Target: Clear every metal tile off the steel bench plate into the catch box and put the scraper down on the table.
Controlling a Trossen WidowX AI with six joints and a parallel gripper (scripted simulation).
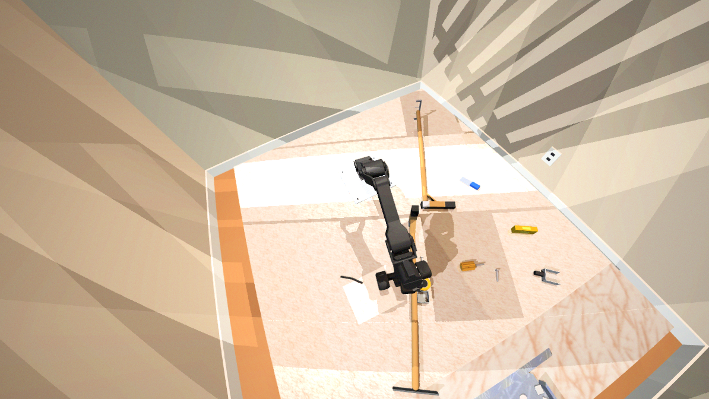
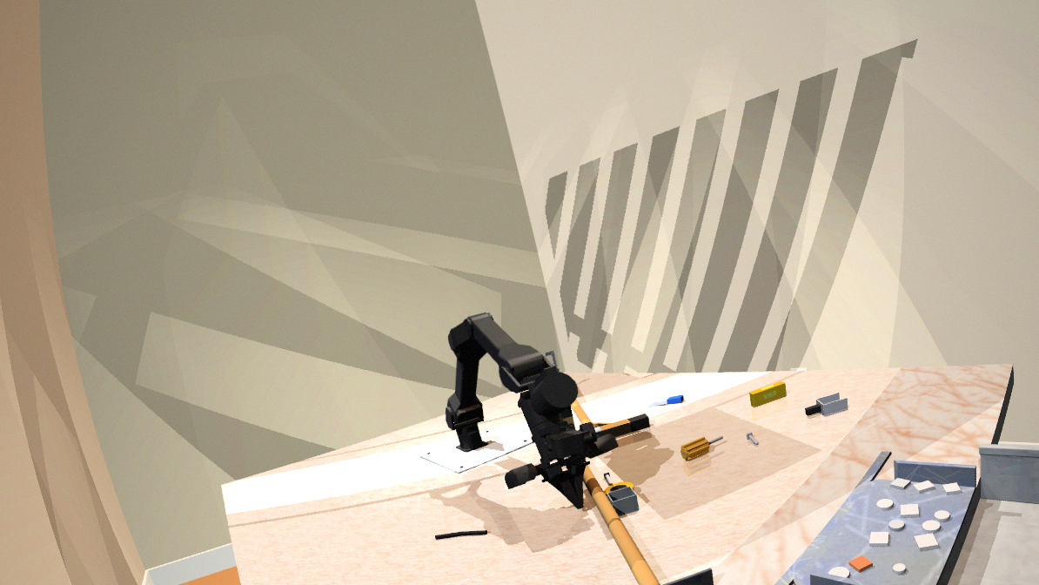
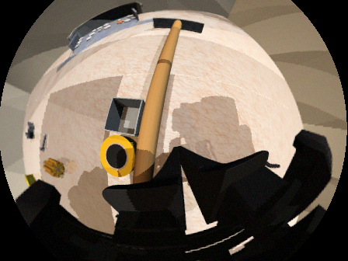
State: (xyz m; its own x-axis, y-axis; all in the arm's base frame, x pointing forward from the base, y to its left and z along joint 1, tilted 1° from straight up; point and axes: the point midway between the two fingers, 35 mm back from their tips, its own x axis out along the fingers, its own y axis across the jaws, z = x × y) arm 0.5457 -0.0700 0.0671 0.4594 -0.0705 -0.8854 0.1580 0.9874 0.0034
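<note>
None of the sweeping looks done tbh: the tiles [image 2: 908, 510] [image 3: 102, 28] sit on the bench plate [image 1: 515, 381] [image 2: 850, 527] [image 3: 116, 28], the long scraper [image 1: 414, 342] [image 2: 614, 517] [image 3: 155, 99] lies on the table [image 1: 317, 347] [image 2: 326, 537] [image 3: 217, 66], and the tool [image 2: 579, 504] [image 3: 177, 149] beside it is closed on nothing, so grabbing, clearing and laying down all remain.

The pink-veined tabletop [image 1: 307, 347] [image 2: 349, 537] [image 3: 217, 54] bears a long scraper [image 1: 415, 347] [image 2: 618, 530] [image 3: 155, 105], orange-handled screwdriver [image 1: 467, 266] [image 2: 694, 448] [image 3: 53, 168], yellow block [image 1: 524, 229] [image 2: 767, 393] [image 3: 29, 179] and thin black strip [image 1: 351, 279] [image 2: 460, 534] [image 3: 273, 165].
</note>
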